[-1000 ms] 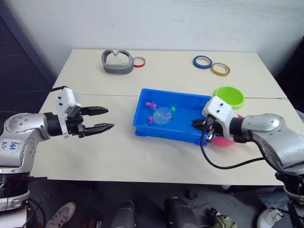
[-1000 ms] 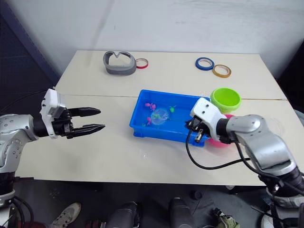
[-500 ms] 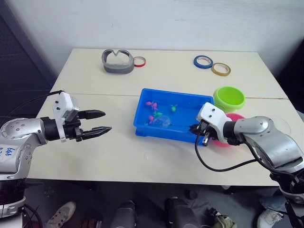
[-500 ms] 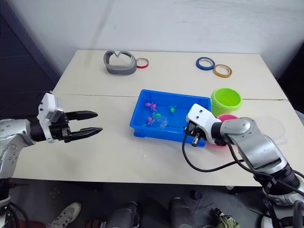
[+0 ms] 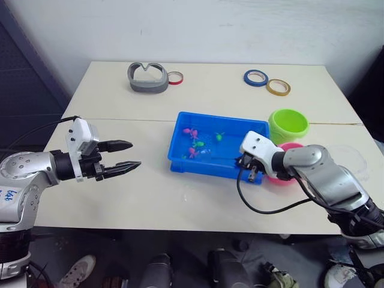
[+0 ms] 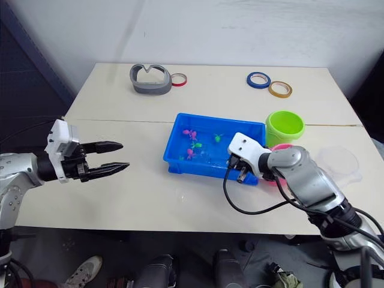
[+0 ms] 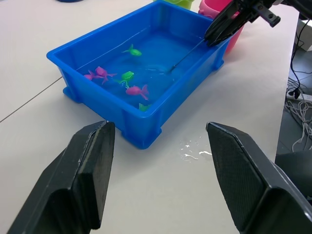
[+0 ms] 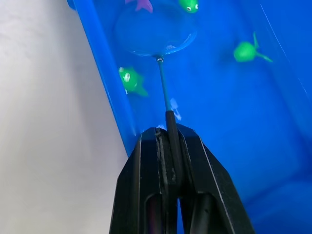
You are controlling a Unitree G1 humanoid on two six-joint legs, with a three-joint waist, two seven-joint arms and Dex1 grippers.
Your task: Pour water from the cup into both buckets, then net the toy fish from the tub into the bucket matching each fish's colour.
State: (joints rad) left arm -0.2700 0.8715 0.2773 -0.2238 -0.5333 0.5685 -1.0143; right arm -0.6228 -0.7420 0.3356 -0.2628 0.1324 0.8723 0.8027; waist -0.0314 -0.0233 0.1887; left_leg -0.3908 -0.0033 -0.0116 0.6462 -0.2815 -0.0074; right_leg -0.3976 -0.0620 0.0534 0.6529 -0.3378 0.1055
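Note:
The blue tub [image 5: 180, 161] sits mid-table with water and several tiny pink and green toy fish [image 7: 137, 90] in it. My right gripper [image 5: 246, 162] is at the tub's near right corner, shut on the net's thin handle [image 8: 163, 92]. The net's hoop [image 8: 155, 30] lies low in the water among the fish, with a green fish [image 8: 130, 79] beside it. The lime green bucket [image 5: 288, 125] and pink bucket [image 5: 293, 147] stand right of the tub. The clear cup [image 6: 340, 163] rests further right. My left gripper [image 5: 129, 154] hovers open, left of the tub.
A grey curved object [image 5: 147, 78] and a red tape ring [image 5: 176, 77] lie at the back left. Blue [image 5: 256, 77] and yellow [image 5: 278, 87] tape rings lie at the back right. Water drops [image 7: 195, 151] wet the table near the tub's front.
My right gripper has moved down at the tub's near right corner, and the net's hoop has sunk into the water. The left gripper drew back slightly and stays open.

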